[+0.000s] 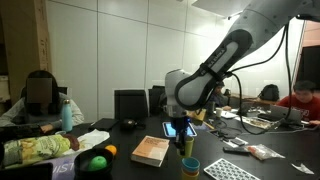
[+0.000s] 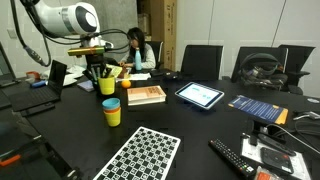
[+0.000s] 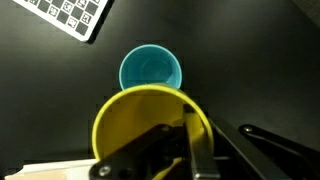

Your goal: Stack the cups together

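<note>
**Yellow cup held aloft, not yet centred over the light blue cup**

**Observed**

1. The gripper point(image 3: 186, 150) is clamped on the wall of the yellow cup point(image 3: 150, 125). As far as the wrist view shows, 1 finger is inside the rim and 1 is outside. The cup hangs mouth up, clear of the table point(image 2: 200, 132).
2. The light blue cup point(image 3: 150, 70) stands upright on the table, near the book point(image 2: 146, 95). In the wrist view its mouth lies just beyond the yellow rim rather than beneath it. Both exterior views show the held cup above it and a little to one side.
3. In the exterior views the lower part of the standing cup looks yellowish. It already sits in another cup. An orange cup can be made out.

**Assessment**

The step in hand appears to be nesting the yellow cup into the light blue one. The offset must be closed before any descent.

**Recommended**

- Shift sideways until the 2 rims read concentric in the wrist view.
- Lower straight and slowly, keeping the cup level.
- A light plastic cup will likely tip or skate if its rim is struck off-centre.
- Release only once the yellow cup is seated, then lift vertically so the inner finger does not drag it out.
</note>
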